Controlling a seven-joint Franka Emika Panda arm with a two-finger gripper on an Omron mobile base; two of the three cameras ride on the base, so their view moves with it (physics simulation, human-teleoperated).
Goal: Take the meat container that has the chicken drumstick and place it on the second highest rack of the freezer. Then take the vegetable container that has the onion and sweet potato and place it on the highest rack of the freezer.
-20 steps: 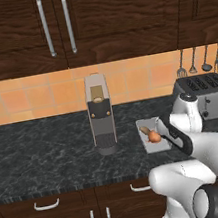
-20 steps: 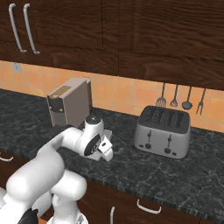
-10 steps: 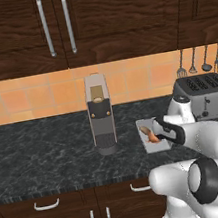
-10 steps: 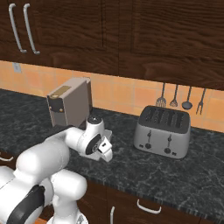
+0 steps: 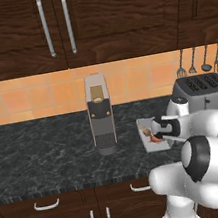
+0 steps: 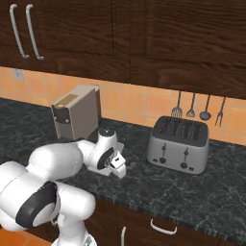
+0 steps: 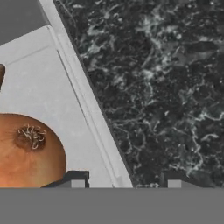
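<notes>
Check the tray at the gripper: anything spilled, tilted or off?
Nothing stands out. The vegetable container lies flat on the counter with the onion inside it. The gripper straddles its rim, jaws apart.

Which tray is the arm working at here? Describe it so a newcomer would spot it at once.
Start at the dark marbled counter under the wooden cabinets, and look between the tall coffee machine and the silver toaster. There lies a shallow grey tray near the front edge. Unlike the appliances beside it, it is low and flat, and it holds a round orange-brown onion.
</notes>
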